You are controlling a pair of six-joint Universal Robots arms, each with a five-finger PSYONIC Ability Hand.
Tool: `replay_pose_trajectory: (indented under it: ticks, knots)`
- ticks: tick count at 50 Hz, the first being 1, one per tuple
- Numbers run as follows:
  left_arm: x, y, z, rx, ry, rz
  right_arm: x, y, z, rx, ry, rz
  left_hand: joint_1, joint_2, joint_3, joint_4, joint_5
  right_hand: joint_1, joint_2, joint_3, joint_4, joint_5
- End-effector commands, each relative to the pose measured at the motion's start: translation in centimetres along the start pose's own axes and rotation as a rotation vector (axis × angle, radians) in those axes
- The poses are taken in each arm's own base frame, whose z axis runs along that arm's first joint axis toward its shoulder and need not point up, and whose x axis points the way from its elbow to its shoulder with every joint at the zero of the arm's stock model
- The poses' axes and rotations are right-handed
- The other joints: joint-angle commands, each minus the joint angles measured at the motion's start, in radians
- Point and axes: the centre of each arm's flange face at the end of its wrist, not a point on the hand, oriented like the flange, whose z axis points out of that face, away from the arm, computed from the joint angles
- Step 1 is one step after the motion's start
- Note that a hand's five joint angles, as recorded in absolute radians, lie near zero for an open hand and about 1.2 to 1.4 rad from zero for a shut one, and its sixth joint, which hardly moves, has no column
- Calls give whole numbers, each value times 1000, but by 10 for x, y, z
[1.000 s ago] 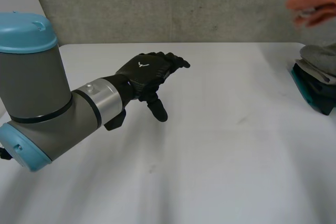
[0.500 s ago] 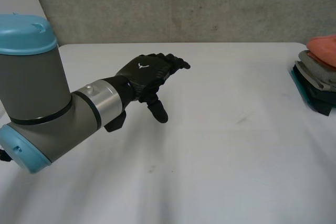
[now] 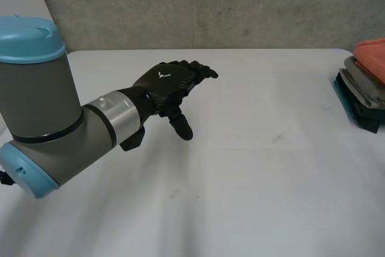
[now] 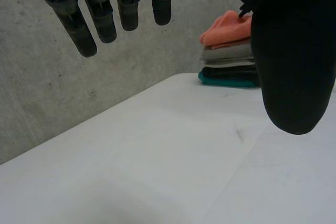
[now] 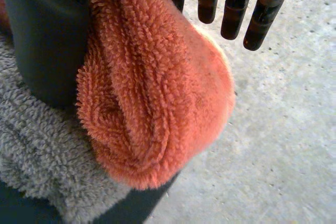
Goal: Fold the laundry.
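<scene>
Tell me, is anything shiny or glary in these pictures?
Head view: soft shine on the left arm's silver wrist band, no glare on the white table. Right wrist view: the orange towel is evenly lit, not shiny. Left wrist view: the left hand looks dark against the wall.

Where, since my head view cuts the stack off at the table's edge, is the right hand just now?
Observer: The right hand is at the stack, with the folded orange towel under its palm.
Operator: Is it gripping that towel?
Observer: It seems not: its fingers point straight out past the towel's fold, apart from it.
Operator: And the left hand's palm side, anything in it?
Observer: Nothing: its wrist view shows the left hand with straight fingers above the table.
</scene>
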Motion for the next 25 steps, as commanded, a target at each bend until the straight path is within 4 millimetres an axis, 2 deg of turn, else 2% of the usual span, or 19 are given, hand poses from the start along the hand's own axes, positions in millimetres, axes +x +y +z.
replay_pose_trajectory:
  ticks: [1, 3, 4, 7, 8, 11, 14, 15, 16, 18, 19, 22, 23, 25]
  knots:
    - [0, 0, 0, 0, -1, 0, 54, 7, -24, -58, 157, -89, 13, 0, -6, 2, -16, -32, -49, -39, -63, -113]
    - [0, 0, -1, 1, -1, 0, 73, 13, -32, -89, 218, -148, 13, 0, -6, 2, -16, -32, -49, -39, -63, -113]
    - [1, -1, -1, 2, 0, 1, 94, 17, -40, -123, 298, -230, 13, 0, -6, 2, -16, -32, -49, -39, -63, -113]
    - [2, -3, -2, 8, 1, 3, 120, 17, -48, -183, 427, -358, 13, 0, -6, 2, -16, -32, -49, -39, -63, -113]
    - [2, -5, -3, 13, 1, 5, 131, 11, -49, -211, 498, -438, 10, -3, -9, -1, -18, -32, -49, -39, -63, -113]
    - [3, -10, -6, 29, 2, 10, 142, 5, -50, -238, 583, -509, 10, -3, -9, -1, -18, -32, -49, -39, -63, -113]
    - [3, -12, -8, 33, 1, 12, 149, -12, -47, -213, 684, -523, 10, -3, -9, -1, -18, -32, -49, -39, -63, -113]
    - [4, -12, -8, 34, 3, 11, 148, -23, -45, -189, 706, -517, 10, -3, -9, -1, -18, -32, -49, -39, -63, -113]
    - [4, -13, -9, 37, 4, 14, 142, -49, -39, -127, 734, -491, 7, -5, -12, -4, -21, -32, -49, -39, -63, -113]
    - [5, -18, -12, 49, 8, 18, 133, -84, -34, -44, 752, -452, 7, -5, -12, -4, -21, -32, -49, -39, -63, -113]
    - [6, -19, -12, 55, 12, 19, 122, -114, -33, 31, 760, -393, 7, -5, -12, -4, -21, -32, -49, -39, -63, -113]
    - [8, -24, -15, 73, 26, 21, 99, -149, -31, 130, 728, -283, 7, -5, -12, -4, -21, -32, -49, -39, -63, -113]
    - [8, -25, -16, 76, 28, 18, 79, -166, -30, 183, 685, -195, 7, -5, -12, -4, -21, -32, -49, -39, -63, -113]
    - [11, -32, -21, 100, 39, 12, 59, -183, -31, 229, 636, -106, 4, -8, -15, -7, -24, -32, -49, -39, -63, -113]
